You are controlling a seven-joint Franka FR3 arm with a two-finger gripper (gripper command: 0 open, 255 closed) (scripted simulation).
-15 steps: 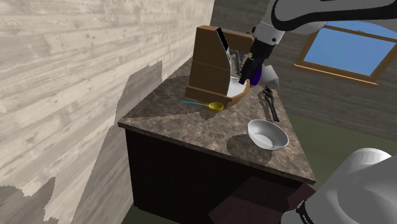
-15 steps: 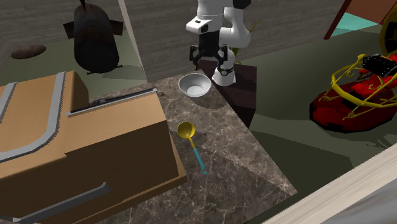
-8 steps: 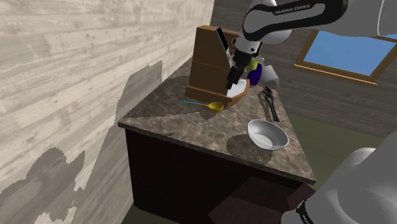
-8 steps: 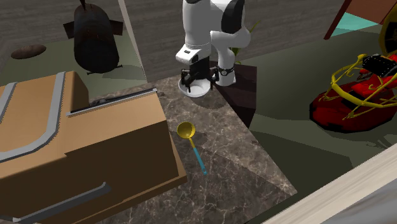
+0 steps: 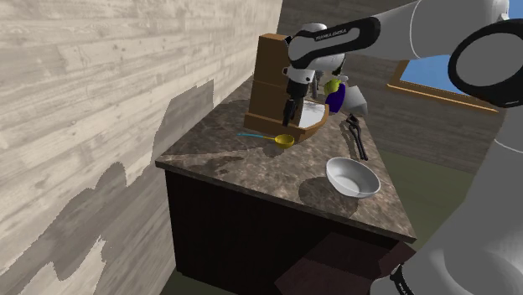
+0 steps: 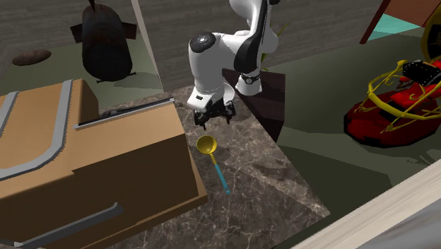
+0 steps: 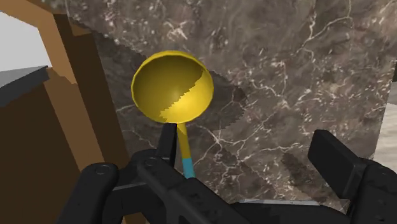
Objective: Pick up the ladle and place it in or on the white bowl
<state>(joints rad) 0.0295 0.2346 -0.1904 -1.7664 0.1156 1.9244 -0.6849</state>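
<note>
Though unheld, ladle (image 7: 173, 95) beneath spread claw (image 7: 251, 153)

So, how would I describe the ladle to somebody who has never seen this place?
Start at the dark marbled counter, then the big brown box on it. Beside the box lies the ladle: the only thing there with a yellow cup and a thin blue handle.

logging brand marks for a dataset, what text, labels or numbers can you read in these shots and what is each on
"FRANKA EMIKA": small light lettering on the dark band of the arm, in the shoulder view.
No writing can be seen on the ladle, the white bowl or the brown box.
</note>
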